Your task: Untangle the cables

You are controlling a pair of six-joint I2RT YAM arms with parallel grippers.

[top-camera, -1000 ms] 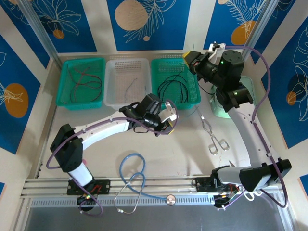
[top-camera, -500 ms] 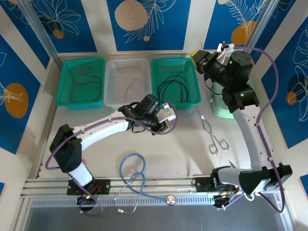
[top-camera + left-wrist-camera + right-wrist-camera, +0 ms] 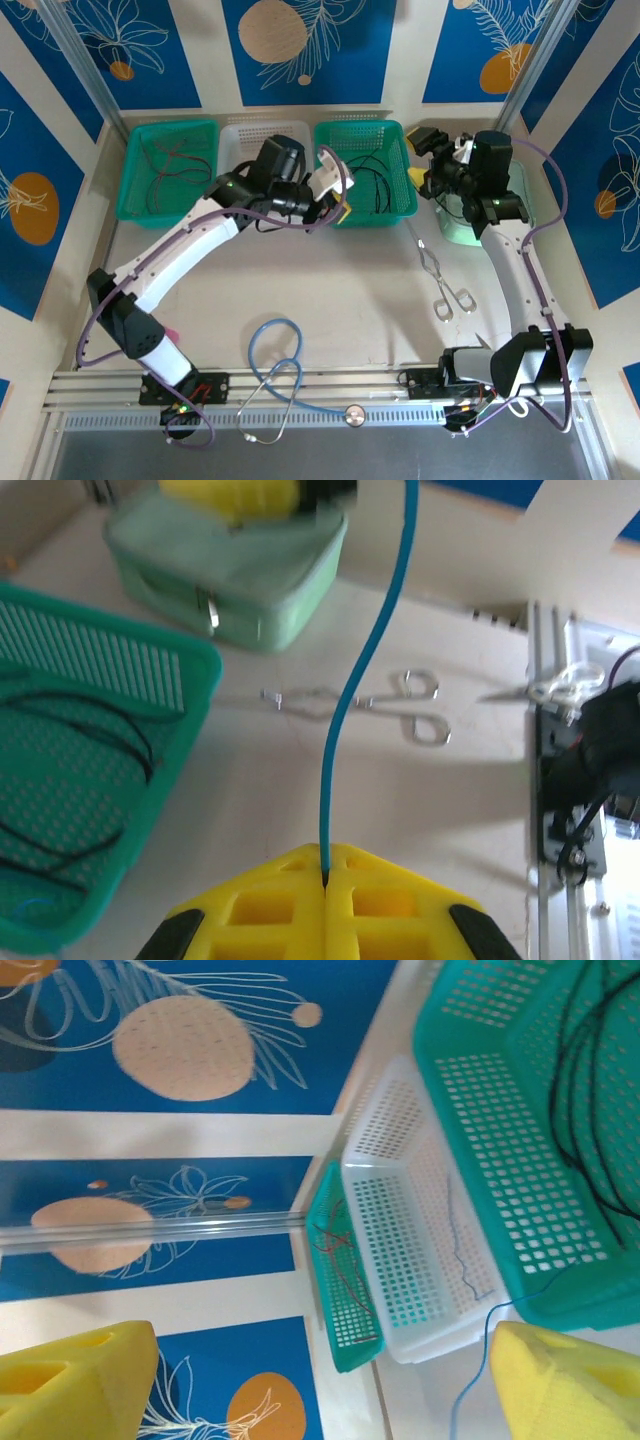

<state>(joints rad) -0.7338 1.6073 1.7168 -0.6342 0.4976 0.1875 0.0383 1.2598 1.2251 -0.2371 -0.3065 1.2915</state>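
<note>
The left end effector point(image 3: 325, 868) clamps shut on the blue cable point(image 3: 346, 708), seemingly to draw it free, while the right end effector point(image 3: 320, 1365) gapes open, empty.

Bright, even light overhead, soft shadows on the table point(image 3: 350, 300). Left wrist view's blurry: green pouch point(image 3: 230, 590) smeared. On the right gripper point(image 3: 320, 1390), close yellow fingers point(image 3: 75, 1385) look fuzzy.

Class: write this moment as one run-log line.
left gripper: shut on blue cable | right gripper: open, holding nothing | black cables: in green basket
</note>
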